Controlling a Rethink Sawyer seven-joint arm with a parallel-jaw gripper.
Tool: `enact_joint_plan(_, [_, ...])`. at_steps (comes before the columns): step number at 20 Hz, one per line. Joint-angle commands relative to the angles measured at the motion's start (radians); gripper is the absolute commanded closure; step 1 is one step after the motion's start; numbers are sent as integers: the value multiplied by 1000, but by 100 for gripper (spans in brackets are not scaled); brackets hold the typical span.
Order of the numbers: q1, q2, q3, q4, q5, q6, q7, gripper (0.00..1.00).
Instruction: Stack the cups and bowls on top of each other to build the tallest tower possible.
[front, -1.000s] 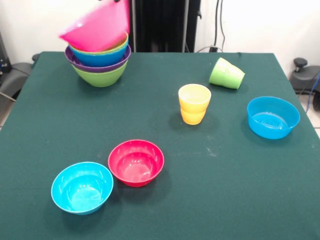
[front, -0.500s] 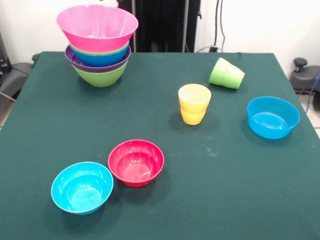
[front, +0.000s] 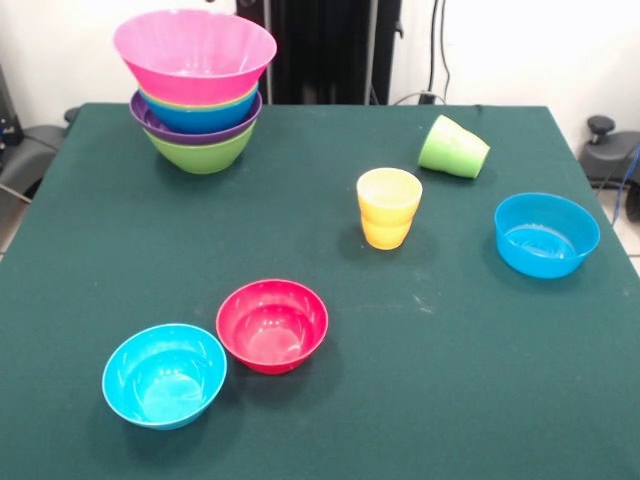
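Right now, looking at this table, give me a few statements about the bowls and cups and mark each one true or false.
1. The huge pink plastic bowl sits upright on top of the nested tower. True.
2. The light green plastic tumbler stands upright. False: it lies tipped on its side.
3. The small red bowl and the small cyan bowl sit side by side. True.
4. The yellow-orange tumbler rests inside the blue bowl. False: it stands apart on the green tablecloth.
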Motion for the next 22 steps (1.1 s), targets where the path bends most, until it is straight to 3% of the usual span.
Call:
enact_joint_plan(1, [120,-9,25,29,-27,24,-52,0])
enact_joint_plan(10, [269,15,-10,-144,-10,164,-50,0])
enact_joint_plan(15, [325,77,-31,-254,-23,229,-74,0])
enact_joint_plan(22, [453,226,-108,-409,-116,230,-47,0])
